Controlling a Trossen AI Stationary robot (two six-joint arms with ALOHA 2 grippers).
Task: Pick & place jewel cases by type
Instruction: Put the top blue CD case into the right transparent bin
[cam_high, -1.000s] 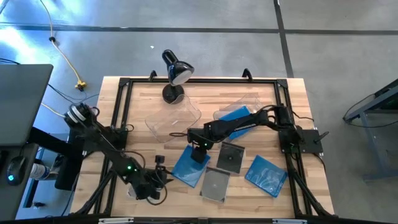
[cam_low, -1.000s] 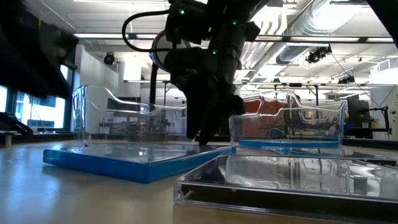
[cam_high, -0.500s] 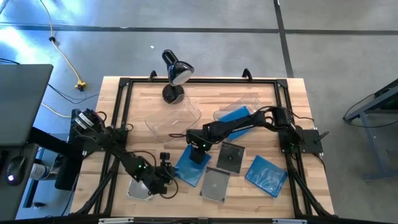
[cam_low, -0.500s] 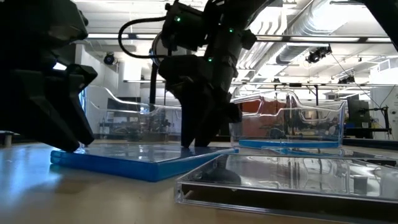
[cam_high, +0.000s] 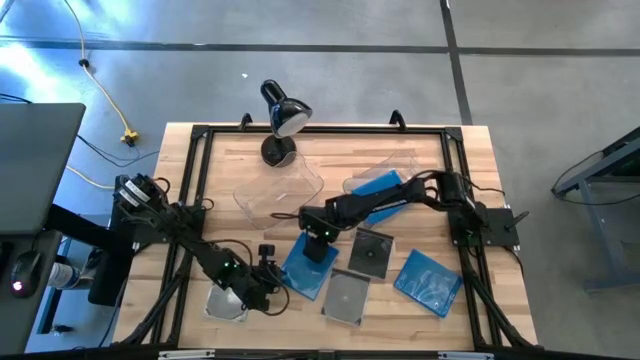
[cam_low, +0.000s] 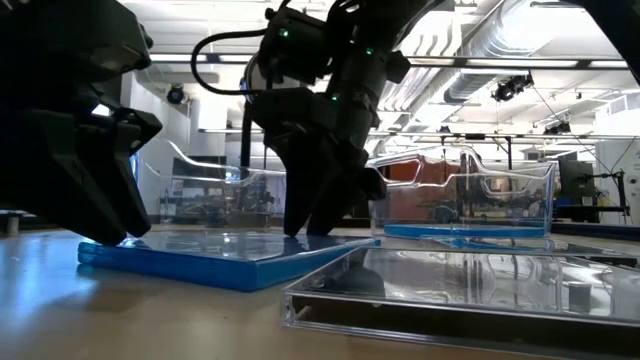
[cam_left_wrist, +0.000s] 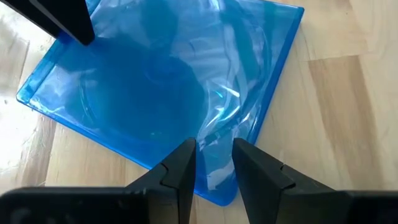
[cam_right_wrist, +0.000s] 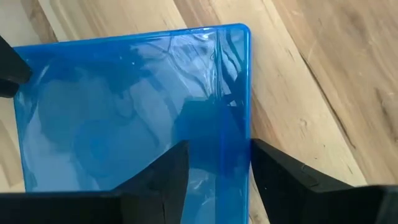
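A bright blue jewel case (cam_high: 300, 270) lies flat on the wood, left of the table's middle. My left gripper (cam_high: 268, 277) stands at its left corner, with its fingers a narrow gap apart (cam_left_wrist: 214, 168). My right gripper (cam_high: 320, 243) is open over the case's far corner (cam_right_wrist: 214, 174). Two dark grey cases (cam_high: 372, 252) (cam_high: 345, 297) and another blue one (cam_high: 430, 280) lie to the right. A pale flat case (cam_high: 225, 300) lies under my left arm. Blue cases lie in the right clear bin (cam_high: 385, 185). My left gripper comes down slanting from the table's left onto the blue case's left corner (cam_left_wrist: 214, 143). In the low view its tip (cam_low: 112, 236) reaches the case's top; whether it touches, I cannot tell. My right gripper points down from above at the far corner. One finger (cam_right_wrist: 168, 171) is over the case's top, the other (cam_right_wrist: 280, 171) past its edge (cam_right_wrist: 247, 124) over the wood. Its tips (cam_low: 308, 230) reach the case in the low view. The case stays flat.
Two clear bins (cam_high: 280, 190) (cam_high: 390, 165) stand on the far half of the table. A black desk lamp (cam_high: 280, 120) is at the far edge. A black frame (cam_high: 190, 180) runs round the table top. Bare wood shows at the far left.
My left gripper came down beside the blue case and now stands at its left corner, leaving the pale case partly uncovered behind it. My right gripper stayed at the case's far corner and sank slightly.
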